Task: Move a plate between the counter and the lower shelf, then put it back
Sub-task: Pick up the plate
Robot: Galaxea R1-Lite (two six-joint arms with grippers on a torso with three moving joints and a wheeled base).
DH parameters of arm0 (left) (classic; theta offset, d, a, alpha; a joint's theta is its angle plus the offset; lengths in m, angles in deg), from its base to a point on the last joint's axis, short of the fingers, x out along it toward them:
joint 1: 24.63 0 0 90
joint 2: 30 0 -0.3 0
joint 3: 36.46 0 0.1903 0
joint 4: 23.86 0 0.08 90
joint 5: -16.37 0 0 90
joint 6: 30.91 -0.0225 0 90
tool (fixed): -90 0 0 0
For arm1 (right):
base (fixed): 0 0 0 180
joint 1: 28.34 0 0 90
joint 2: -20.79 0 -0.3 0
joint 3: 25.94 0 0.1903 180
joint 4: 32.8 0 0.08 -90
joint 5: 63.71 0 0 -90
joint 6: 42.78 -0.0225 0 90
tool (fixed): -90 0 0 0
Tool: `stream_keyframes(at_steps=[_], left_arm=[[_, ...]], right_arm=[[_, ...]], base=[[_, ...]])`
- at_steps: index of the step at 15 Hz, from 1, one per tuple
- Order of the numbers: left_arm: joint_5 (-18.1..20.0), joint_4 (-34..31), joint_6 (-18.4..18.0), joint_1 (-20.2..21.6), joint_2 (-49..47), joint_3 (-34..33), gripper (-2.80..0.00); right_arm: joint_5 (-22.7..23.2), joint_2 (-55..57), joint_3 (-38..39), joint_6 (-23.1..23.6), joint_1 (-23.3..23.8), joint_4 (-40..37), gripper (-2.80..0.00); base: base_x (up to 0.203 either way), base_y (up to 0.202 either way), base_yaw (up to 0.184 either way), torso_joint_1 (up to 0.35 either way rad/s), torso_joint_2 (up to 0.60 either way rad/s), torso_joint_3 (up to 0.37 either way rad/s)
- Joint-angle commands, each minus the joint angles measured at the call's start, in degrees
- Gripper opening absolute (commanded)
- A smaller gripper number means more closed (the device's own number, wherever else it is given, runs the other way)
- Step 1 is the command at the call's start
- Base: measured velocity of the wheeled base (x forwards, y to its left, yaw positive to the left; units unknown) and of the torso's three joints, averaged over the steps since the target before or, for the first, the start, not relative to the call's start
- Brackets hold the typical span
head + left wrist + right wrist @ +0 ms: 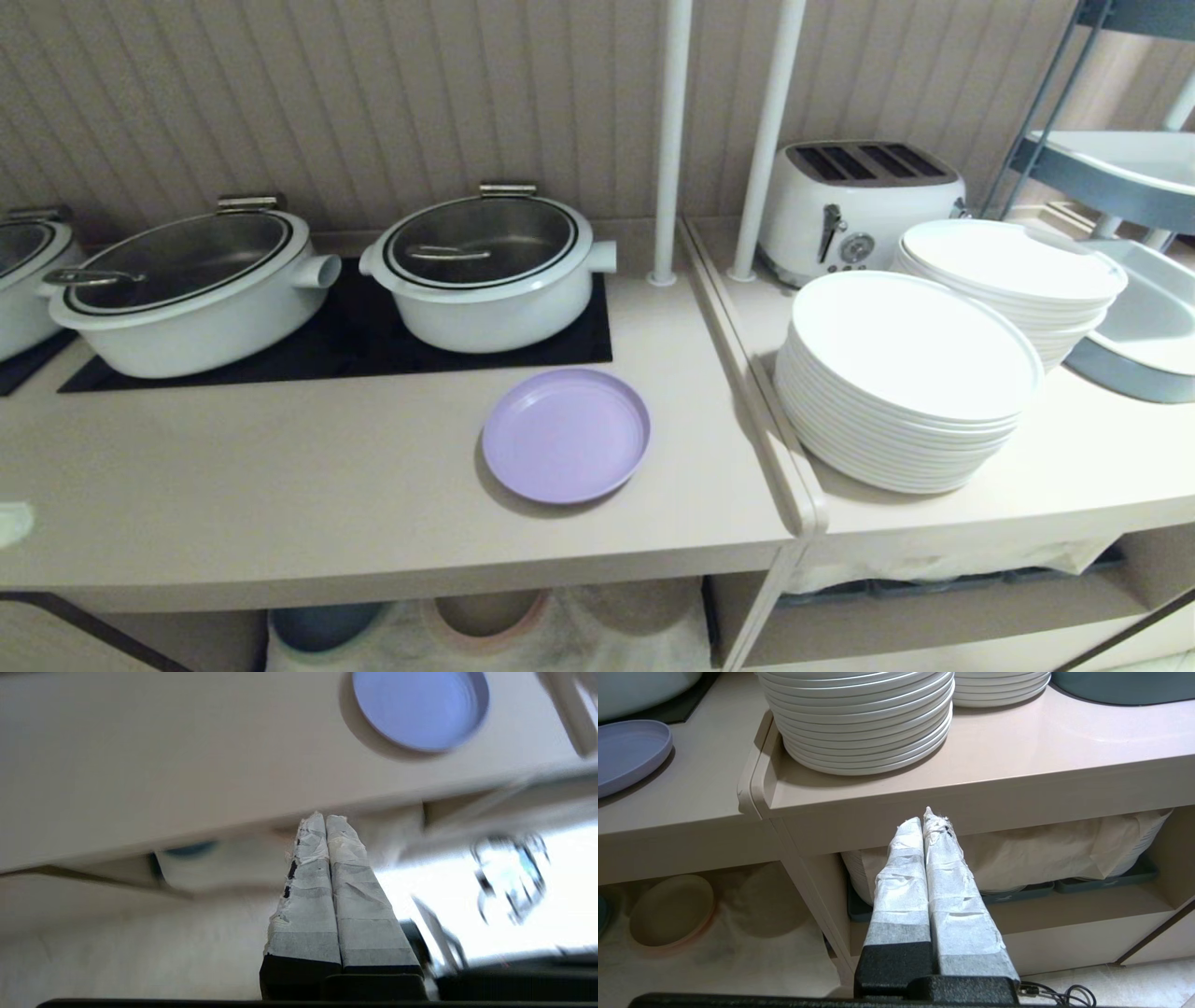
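The plate (566, 435), round, matte lilac with a low raised rim, is seen lying flat on the counter (280, 467), at about five o'clock from the nearer white pot (488, 269) on the black hob panel (345, 350). The left gripper (325, 817) is held below the counter's front edge, its taped fingers pressed together, nothing between them. The right gripper (926, 814) is likewise held closed and empty before the neighbouring cabinet.

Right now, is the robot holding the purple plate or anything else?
No, nothing is held. The left pincer and the right pincer are both shut and empty, and the plate lies alone on the counter.
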Motion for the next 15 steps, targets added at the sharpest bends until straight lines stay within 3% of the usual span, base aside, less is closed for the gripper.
stream_keyframes(at_steps=[1, 8, 15], left_arm=[[0.03, -5.46, 0.74, -2.47, -12.36, 6.58, -2.8], [0.08, -15.11, 9.27, -15.88, -31.9, 17.38, -2.8], [-0.76, -15.46, 9.38, -18.98, -50.5, 29.58, -2.8]], right_arm=[[-0.03, 0.0, -0.03, -0.03, -0.06, 0.02, -2.8], [-0.03, 0.0, -0.06, 0.01, 0.0, 0.02, -2.8], [-0.03, 0.0, 0.02, 0.01, -0.05, 0.02, -2.8]], base=[[0.0, 0.0, 0.0, 0.0, 0.0, 0.0], [0.0, 0.0, 0.0, 0.0, 0.0, 0.0], [0.0, 0.0, 0.0, 0.0, 0.0, 0.0]])
